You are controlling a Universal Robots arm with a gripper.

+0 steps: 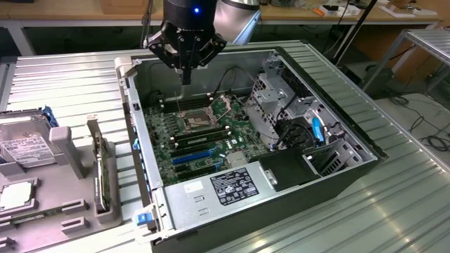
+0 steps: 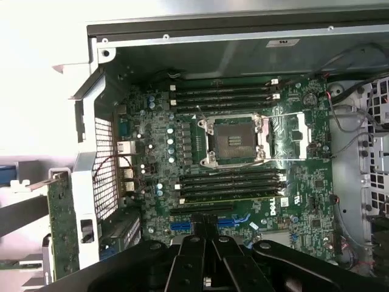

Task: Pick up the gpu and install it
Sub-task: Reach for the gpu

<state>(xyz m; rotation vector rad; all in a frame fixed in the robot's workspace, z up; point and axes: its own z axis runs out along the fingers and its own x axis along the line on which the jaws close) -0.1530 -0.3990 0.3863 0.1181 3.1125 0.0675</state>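
The gpu [image 1: 100,168] is a thin green card with a silver end bracket. It stands on edge in a grey holder [image 1: 67,158] on the exterior view's left, outside the open computer case [image 1: 338,113]. In the wrist view the gpu [image 2: 62,226] shows beside the case's rear wall. My gripper [image 1: 186,79] hangs above the far end of the motherboard [image 1: 204,126], well away from the gpu, with its fingers shut together and nothing between them. In the wrist view the gripper [image 2: 205,226] points down over the memory slots [image 2: 182,225].
A silver hard drive [image 1: 25,143] with a white label and a processor chip [image 1: 14,195] lie in the grey holder. Inside the case are the empty processor socket [image 2: 234,139], memory slots, a drive cage [image 1: 277,97], loose cables and the power supply [image 1: 232,187].
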